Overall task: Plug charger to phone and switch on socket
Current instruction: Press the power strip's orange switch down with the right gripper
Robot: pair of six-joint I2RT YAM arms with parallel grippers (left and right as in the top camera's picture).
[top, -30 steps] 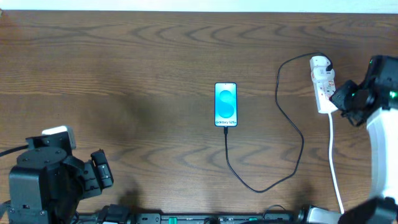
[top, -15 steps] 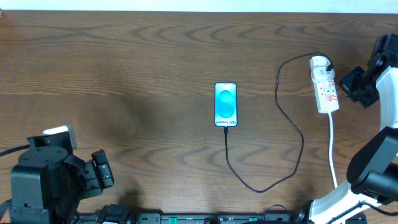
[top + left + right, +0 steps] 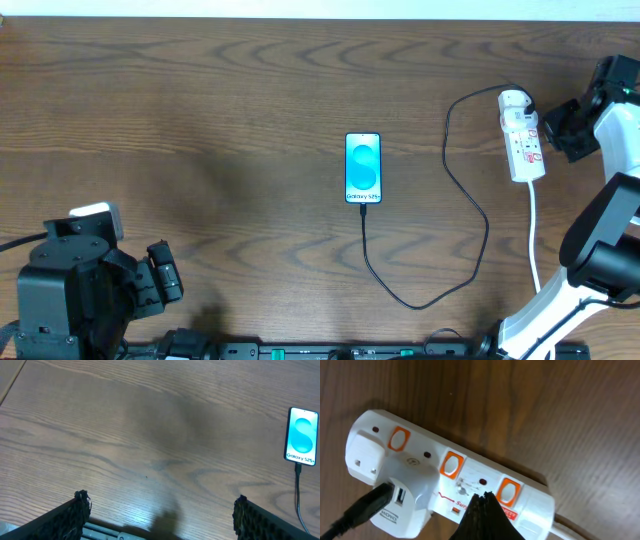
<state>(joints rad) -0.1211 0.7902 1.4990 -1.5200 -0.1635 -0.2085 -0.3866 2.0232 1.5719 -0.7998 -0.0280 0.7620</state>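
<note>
The phone lies face up mid-table with its cyan screen lit; it also shows in the left wrist view. The charger's black cable runs from the phone's near end in a loop to a white adapter in the socket's far end. The socket is a white power strip with orange-red switches. My right gripper is shut, empty, just right of the strip; in the right wrist view its tip sits over the strip's near edge. My left gripper is open and empty at the near left.
The strip's white cord runs toward the table's near edge at the right. The right arm's white link stands at the right edge. The left arm's wrist and gripper fill the near left corner.
My right gripper has moved off the strip's near right side, a little right and farther back. The phone, cable and left arm have not moved.
</note>
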